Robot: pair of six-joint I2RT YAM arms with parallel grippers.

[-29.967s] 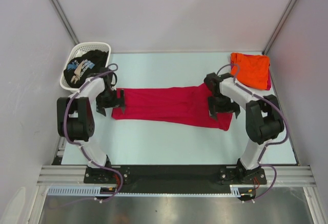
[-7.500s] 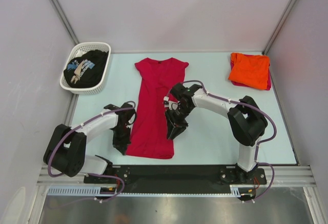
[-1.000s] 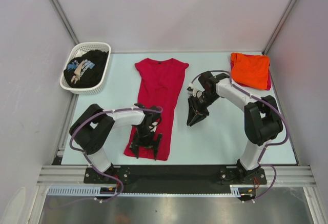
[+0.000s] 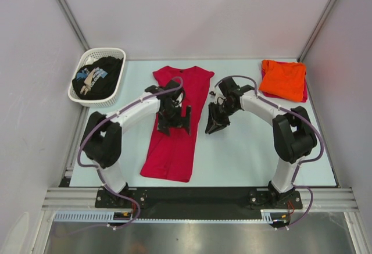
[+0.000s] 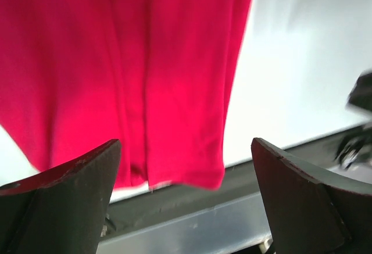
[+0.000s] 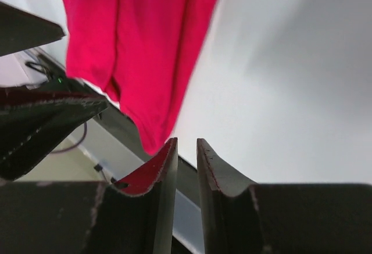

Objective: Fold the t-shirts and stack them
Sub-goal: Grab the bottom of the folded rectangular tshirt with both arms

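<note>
A crimson-red t-shirt (image 4: pixel 172 152) lies flat and lengthwise on the table, collar at the far end and hem toward the arms. My left gripper (image 4: pixel 174 120) hovers over its middle, open wide with nothing between the fingers. In the left wrist view the red t-shirt (image 5: pixel 145 62) fills the space ahead of my left gripper (image 5: pixel 186 149). My right gripper (image 4: pixel 213 126) is over bare table just right of the shirt, apart from it. Its jaws stand a narrow slit apart and hold nothing (image 6: pixel 186 143). The red t-shirt (image 6: pixel 145 45) shows beyond it. An orange t-shirt (image 4: pixel 283 79) lies folded at the back right. A black printed t-shirt (image 4: pixel 97 77) sits in the basket.
The white lattice basket (image 4: pixel 118 53) stands at the back left corner. A red edge of cloth (image 4: pixel 304 94) peeks from under the orange shirt. A black and metal rail (image 4: pixel 192 199) runs along the near edge, and enclosure walls close in the table's far and side edges.
My left gripper has moved from the shirt's hem up to over its middle. The right gripper has shifted slightly left and farther back.
</note>
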